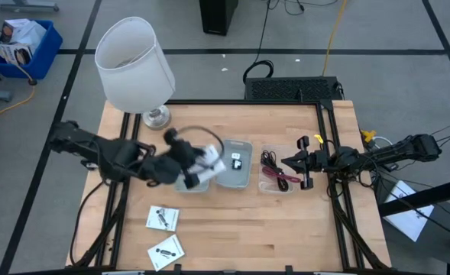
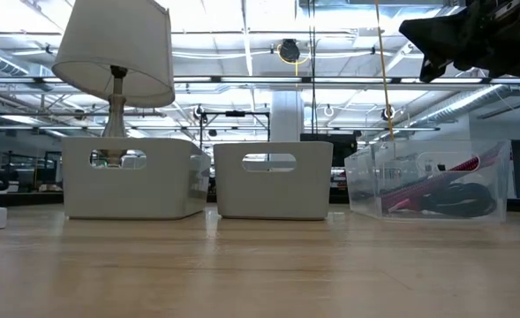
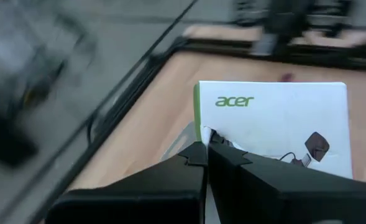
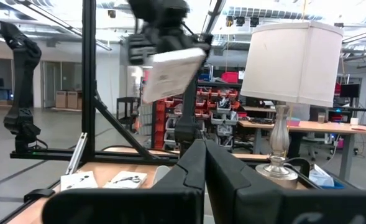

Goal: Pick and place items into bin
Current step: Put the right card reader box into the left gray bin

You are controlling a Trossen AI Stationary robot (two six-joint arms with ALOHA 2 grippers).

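Left wrist view: my left gripper [image 3: 205,149] is clamped on the white packet's [image 3: 276,124] edge, held in the air above the left grey bin [image 1: 195,182], beside the lamp [image 1: 135,65]. Packet looks light, flat and stiff, maybe slick; an edge pinch suits it. Room over the bin looks open; lamp shade is close. Right gripper [image 1: 295,163] is closed and empty, over the clear bin [image 1: 274,183].
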